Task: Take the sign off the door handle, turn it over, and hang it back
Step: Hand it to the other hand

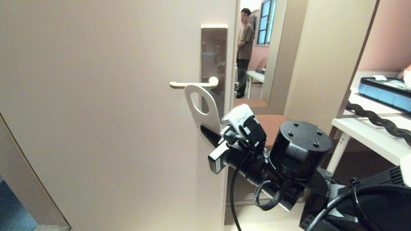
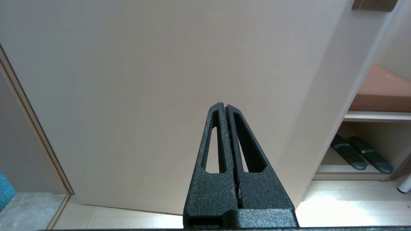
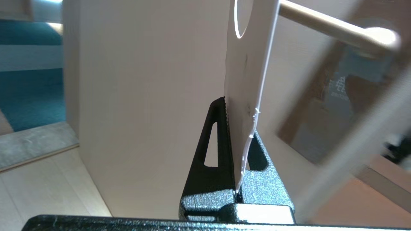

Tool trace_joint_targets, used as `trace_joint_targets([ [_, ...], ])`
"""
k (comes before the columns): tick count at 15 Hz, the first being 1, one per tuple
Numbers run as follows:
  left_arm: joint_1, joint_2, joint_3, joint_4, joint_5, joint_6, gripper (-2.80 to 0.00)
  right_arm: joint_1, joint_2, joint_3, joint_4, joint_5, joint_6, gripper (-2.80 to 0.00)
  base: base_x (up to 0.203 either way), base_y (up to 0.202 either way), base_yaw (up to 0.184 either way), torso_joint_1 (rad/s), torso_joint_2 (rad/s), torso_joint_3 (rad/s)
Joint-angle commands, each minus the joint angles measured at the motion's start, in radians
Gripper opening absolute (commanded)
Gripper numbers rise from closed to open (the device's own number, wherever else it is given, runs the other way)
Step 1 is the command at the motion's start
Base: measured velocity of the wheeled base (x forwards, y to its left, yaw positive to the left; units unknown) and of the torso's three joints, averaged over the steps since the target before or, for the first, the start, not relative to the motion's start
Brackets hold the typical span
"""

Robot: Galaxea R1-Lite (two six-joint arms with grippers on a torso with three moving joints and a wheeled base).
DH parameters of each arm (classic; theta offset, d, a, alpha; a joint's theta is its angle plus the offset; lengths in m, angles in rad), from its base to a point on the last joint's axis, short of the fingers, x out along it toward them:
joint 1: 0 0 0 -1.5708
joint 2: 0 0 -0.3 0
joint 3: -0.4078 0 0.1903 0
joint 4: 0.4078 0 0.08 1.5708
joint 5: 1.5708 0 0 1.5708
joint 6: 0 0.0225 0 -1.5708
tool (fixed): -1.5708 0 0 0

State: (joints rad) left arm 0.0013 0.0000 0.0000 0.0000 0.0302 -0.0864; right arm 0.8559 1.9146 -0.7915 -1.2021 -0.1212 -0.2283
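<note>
Right now the right gripper is clamped tight on the lower part of the sign, whose big hole sits just under the door handle, off the lever, tilted left. Judging from this, the rounded top could knock the handle's curved left end, or the thin card could twist in the pinch. The left gripper sits closed and empty, low by the door.

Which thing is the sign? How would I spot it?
Look at the big beige door, then its tall bronze plate with the cream door handle. Just below the lever, the right gripper holds the sign: flat, white, tilted, with a rounded top and a large hole.
</note>
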Motion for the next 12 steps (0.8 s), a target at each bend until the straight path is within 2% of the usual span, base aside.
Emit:
trace_joint_targets([
  [1, 0.000, 0.002, 0.000, -0.001, 0.000, -0.001, -2.80, -0.025, -0.093, 0.080, -0.007, -0.011, -0.002, -2.80, 0.000, 0.000, 0.000, 0.000, 0.00, 0.000],
  [3, 0.000, 0.002, 0.000, -0.002, 0.000, -0.001, -2.80, -0.046, -0.159, 0.156, -0.007, -0.026, -0.002, -2.80, 0.000, 0.000, 0.000, 0.000, 0.00, 0.000],
  [7, 0.000, 0.002, 0.000, 0.000, 0.000, -0.001, -2.80, -0.080, -0.275, 0.298, -0.007, -0.128, -0.031, -2.80, 0.000, 0.000, 0.000, 0.000, 0.00, 0.000],
  [12, 0.000, 0.002, 0.000, 0.000, 0.000, -0.001, -2.80, -0.177, -0.411, 0.436, -0.007, -0.135, -0.034, -2.80, 0.000, 0.000, 0.000, 0.000, 0.00, 0.000],
])
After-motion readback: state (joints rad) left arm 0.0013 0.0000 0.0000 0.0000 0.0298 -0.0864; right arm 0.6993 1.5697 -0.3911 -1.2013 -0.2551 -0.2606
